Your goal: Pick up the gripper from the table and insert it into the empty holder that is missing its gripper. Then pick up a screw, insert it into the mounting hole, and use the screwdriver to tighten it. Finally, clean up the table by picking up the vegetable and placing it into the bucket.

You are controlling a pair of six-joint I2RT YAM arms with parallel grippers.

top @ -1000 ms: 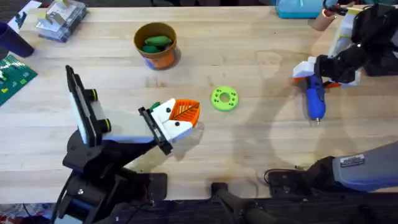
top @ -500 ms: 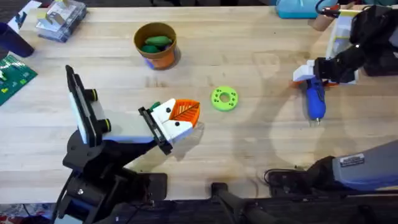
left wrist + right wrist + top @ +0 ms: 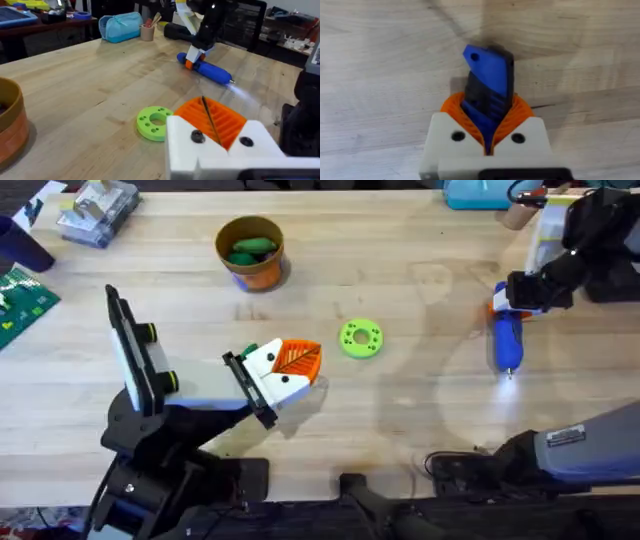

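The blue screwdriver (image 3: pixel 505 340) lies at the right of the table, its lit tip toward the front edge. My right gripper (image 3: pixel 503 306) is shut on its rear end; orange pads (image 3: pixel 455 107) hug the blue handle (image 3: pixel 487 82). The white part (image 3: pixel 205 388) with its black flange belongs to my left gripper. The gripper (image 3: pixel 245 145) is white with dark dots. My left gripper (image 3: pixel 205 107) has its orange pads pressed together on nothing. The orange bucket (image 3: pixel 250 255) holds the green vegetable (image 3: pixel 250 248). The screw is out of view.
A flat green disc with holes (image 3: pixel 360 338) lies just right of the left gripper. A plastic box (image 3: pixel 95 210) and a green circuit board (image 3: pixel 20 295) sit at the far left. A blue pouch (image 3: pixel 120 25) and a cup (image 3: pixel 147 32) stand at the back right.
My right gripper was open around the screwdriver's rear end and has shut on the handle. The left side has not moved.
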